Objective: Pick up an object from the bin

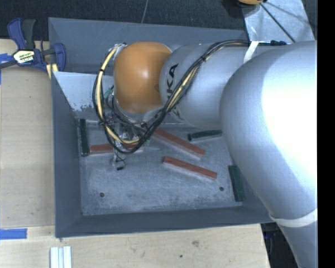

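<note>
Several flat sticks lie scattered on the floor of the grey bin [68,172], some reddish-brown and some dark green, and none has been lifted. The arm [257,105] reaches in from the right, and under its orange cover [137,77] and looped cables the hand [119,163] hangs low over the left part of the floor. Whether the hand is spread or pressed together I cannot tell, as its tip is small and dark beneath the wrist, and nothing can be seen pinched in it. The nearest thing is a short reddish-brown stick [99,148] lying just beside the hand on its left, with a dark green stick [84,137] standing lengthwise near the left wall beyond it. Two longer reddish-brown sticks [183,144] [188,168] lie slantwise toward the middle, well apart from the hand. I judge the task to be at the approach or descent, before any grasp. The next move probably calls for settling squarely over the short stick's narrow width and closing there, since a thing so flat against the floor could slip out.
</note>
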{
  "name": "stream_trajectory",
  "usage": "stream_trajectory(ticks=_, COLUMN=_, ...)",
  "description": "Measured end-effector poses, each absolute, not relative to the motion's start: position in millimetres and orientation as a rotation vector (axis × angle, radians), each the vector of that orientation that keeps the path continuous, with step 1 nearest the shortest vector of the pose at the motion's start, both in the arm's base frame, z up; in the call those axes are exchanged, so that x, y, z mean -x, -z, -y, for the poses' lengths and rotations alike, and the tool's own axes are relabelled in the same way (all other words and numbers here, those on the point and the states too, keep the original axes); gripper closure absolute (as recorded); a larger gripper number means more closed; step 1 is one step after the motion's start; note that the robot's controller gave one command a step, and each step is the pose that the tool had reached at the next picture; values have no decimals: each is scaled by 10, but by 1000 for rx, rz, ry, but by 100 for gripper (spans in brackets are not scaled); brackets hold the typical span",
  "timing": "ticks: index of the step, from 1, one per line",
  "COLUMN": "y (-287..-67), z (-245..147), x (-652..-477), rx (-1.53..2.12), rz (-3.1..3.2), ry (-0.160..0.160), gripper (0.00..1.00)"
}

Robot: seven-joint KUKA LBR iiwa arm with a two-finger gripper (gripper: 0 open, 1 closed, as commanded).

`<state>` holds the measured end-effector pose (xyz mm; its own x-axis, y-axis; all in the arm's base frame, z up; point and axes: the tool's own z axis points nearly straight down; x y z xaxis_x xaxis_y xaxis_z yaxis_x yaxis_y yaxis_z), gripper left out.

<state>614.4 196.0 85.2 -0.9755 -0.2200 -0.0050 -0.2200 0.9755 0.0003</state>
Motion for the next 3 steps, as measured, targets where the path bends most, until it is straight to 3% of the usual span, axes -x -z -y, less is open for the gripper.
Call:
stream_trajectory(ticks=1, y=-856, z=-1963, x=-6141, rx=344, rz=-3119, ry=-1, gripper=0)
stream_trajectory(ticks=2, y=-709, z=-1720, x=-5979, rx=24, rz=-3138, ry=-3, gripper=100)
stream_trajectory(ticks=3, y=-710, z=-1720, x=-5979, rx=23, rz=-3138, ry=-3, gripper=100)
